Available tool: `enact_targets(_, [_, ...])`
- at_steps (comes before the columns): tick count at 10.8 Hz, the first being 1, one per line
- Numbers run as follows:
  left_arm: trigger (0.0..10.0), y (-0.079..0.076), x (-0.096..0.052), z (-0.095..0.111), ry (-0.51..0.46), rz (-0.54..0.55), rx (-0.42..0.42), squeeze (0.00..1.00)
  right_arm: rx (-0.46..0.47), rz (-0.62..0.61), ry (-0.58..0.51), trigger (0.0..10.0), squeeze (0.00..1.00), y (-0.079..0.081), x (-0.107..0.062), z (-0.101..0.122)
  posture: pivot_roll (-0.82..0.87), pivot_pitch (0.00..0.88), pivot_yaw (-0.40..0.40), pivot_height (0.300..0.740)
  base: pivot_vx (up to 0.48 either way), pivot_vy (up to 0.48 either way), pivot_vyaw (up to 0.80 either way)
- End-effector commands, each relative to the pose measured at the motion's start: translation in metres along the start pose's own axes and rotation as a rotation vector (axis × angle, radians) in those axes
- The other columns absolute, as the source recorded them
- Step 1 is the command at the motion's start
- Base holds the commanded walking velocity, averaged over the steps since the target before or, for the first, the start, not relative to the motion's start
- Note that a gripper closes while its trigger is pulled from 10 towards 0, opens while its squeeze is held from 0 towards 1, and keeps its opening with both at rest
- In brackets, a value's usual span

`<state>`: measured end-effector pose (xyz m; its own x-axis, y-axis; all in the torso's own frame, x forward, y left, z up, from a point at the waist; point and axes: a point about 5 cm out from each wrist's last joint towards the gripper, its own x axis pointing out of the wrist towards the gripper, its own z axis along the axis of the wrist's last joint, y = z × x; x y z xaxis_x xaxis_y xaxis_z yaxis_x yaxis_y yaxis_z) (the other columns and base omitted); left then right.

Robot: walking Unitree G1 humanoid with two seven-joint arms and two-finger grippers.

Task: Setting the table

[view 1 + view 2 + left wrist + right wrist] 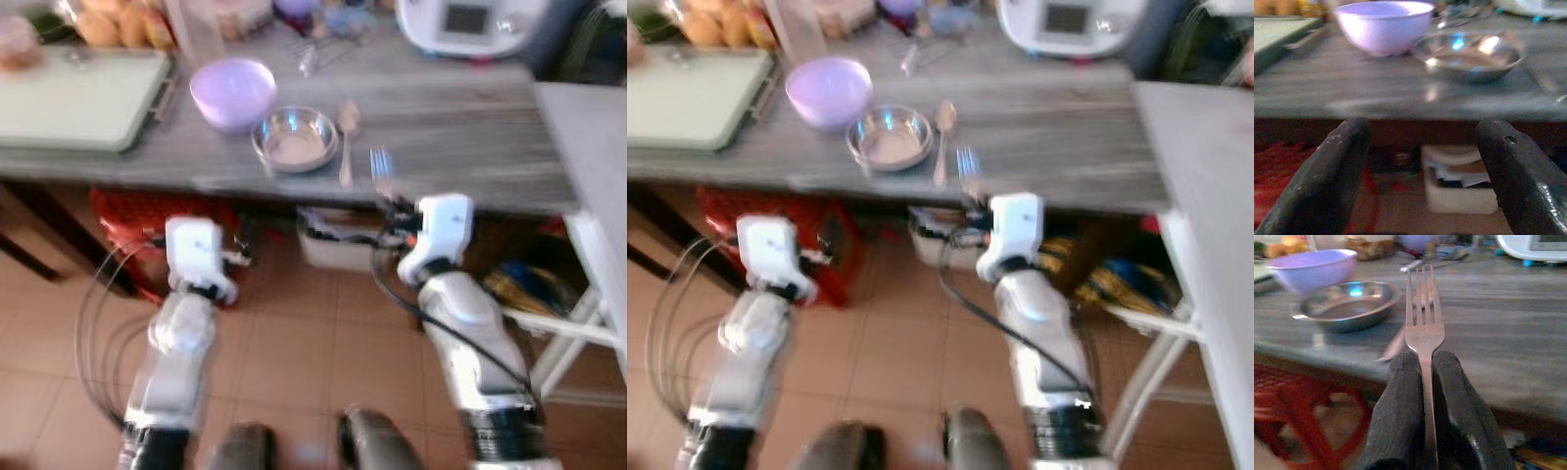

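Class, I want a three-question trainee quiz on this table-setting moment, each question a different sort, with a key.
1. True or false: the right gripper holds a fork upright.
2. Which lies just right of the steel bowl? A) spoon B) knife C) cup
3. Fill in: the left gripper has its fingers ____ and holds nothing.

Key: 1 false; 2 A; 3 open.

Fork [1424, 328] handle hidden inside right tool [1425, 377].
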<state>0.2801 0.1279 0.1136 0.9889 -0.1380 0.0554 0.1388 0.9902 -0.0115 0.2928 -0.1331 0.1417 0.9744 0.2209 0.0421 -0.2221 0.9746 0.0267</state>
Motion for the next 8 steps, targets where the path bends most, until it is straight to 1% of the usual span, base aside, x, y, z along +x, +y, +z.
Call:
enact_targets(1, [10.0,0.006,-0.001,0.004,-0.017,0.004,0.019,0.00,0.001,-0.002,-0.036,10.0,0.00,0.004,0.001,0.007,-0.05,0.156,0.003,0.740,0.337,0.000,0.00])
enact_targets(4, [10.0,0.009,-0.005,0.001,-0.011,0.004,0.020,0.00,0.011,-0.038,-0.064,10.0,0.00,0.000,0.002,0.010,-0.05,0.159,0.003,0.740,0.299,0.000,0.00])
enact_targets(5, [10.0,0.010,-0.006,0.002,-0.011,0.002,0.009,0.00,-0.006,-0.068,-0.084,10.0,0.00,-0.003,0.003,0.014,-0.05,0.160,0.003,0.740,0.000,0.000,0.00])
enact_targets(6, [10.0,0.011,-0.008,0.001,-0.003,0.002,0.021,0.00,-0.003,-0.103,-0.101,10.0,0.00,-0.008,0.003,0.016,-0.05,0.161,0.003,0.740,0.000,0.000,0.00])
enact_targets(7, [10.0,0.017,-0.012,0.001,-0.004,0.016,0.017,0.00,-0.020,-0.161,-0.124,10.0,0.00,-0.016,0.003,0.021,-0.05,0.166,0.006,0.740,0.000,0.000,0.00])
enact_targets(8, [10.0,0.019,-0.017,0.002,-0.008,0.026,0.013,0.00,-0.038,-0.184,-0.134,10.0,0.00,-0.020,0.002,0.023,-0.05,0.169,0.008,0.740,0.000,0.000,0.00])
